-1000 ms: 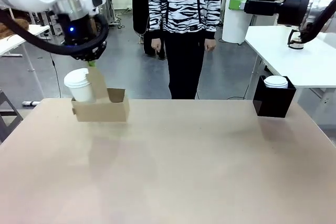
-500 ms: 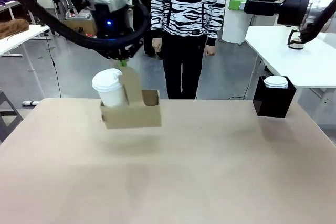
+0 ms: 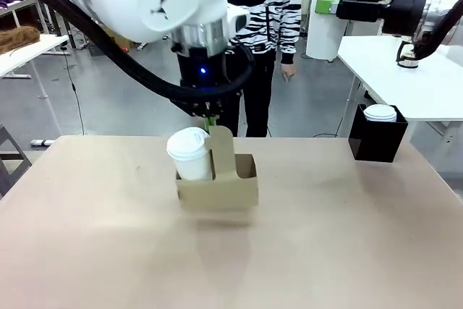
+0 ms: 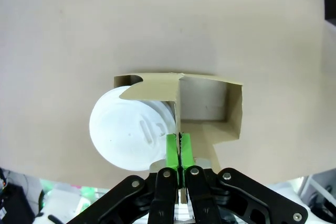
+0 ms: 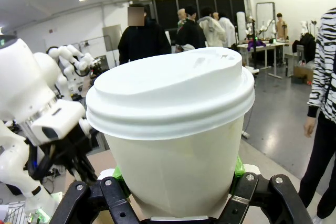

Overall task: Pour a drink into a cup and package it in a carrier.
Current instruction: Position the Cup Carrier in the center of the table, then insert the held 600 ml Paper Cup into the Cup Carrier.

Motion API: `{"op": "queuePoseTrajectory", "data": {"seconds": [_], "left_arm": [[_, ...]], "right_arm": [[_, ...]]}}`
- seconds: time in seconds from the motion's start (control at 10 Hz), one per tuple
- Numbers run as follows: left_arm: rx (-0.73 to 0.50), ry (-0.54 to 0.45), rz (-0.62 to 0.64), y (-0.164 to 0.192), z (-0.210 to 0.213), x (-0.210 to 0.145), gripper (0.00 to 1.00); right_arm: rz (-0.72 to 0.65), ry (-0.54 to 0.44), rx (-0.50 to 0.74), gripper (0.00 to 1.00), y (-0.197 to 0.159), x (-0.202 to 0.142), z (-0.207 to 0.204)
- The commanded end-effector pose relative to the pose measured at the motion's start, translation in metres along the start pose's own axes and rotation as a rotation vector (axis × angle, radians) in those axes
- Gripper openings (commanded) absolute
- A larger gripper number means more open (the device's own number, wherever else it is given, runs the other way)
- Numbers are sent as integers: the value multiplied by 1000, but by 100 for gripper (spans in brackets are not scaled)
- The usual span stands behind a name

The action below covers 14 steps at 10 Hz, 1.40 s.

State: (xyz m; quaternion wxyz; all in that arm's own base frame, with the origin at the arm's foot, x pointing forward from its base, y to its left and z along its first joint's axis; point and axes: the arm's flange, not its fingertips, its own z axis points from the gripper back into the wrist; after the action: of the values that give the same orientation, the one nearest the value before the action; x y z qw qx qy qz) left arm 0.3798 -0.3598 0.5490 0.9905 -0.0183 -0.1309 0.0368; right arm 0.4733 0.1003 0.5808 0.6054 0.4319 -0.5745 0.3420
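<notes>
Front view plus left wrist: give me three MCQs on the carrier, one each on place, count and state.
1. In the front view, which pocket of the carrier holds the lidded cup?
A. picture-left pocket
B. picture-right pocket
C. neither pocket

2. How many of the carrier's pockets are empty?
A. none
B. one
C. two

3. What is the left gripper doing?
A. open above the table
B. shut on the carrier's handle
C. shut on the cup's lid

Answers:
1 A: the cup's white lid rises on the picture-left side of the handle.
2 B: the left wrist view looks into the other pocket and shows nothing in it.
3 B: the green pads are pressed together on the handle's edge.
</notes>
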Motion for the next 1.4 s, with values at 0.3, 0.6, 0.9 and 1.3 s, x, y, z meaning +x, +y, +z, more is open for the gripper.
{"op": "queuePoseTrajectory", "data": {"seconds": [0.3, 0.6, 0.9, 1.3], "left_arm": [[54, 1, 6, -28, -41, -2, 2], [90, 40, -47, -35, -52, -6, 2], [53, 36, -21, -30, -52, -8, 2], [56, 39, -27, -32, -51, -7, 20]], "right_arm": [[19, -21, 3, 80, -1, 2, -2], [19, -21, 3, 80, -1, 2, -2], [19, -21, 3, 80, -1, 2, -2], [19, -21, 3, 80, -1, 2, -2]]}}
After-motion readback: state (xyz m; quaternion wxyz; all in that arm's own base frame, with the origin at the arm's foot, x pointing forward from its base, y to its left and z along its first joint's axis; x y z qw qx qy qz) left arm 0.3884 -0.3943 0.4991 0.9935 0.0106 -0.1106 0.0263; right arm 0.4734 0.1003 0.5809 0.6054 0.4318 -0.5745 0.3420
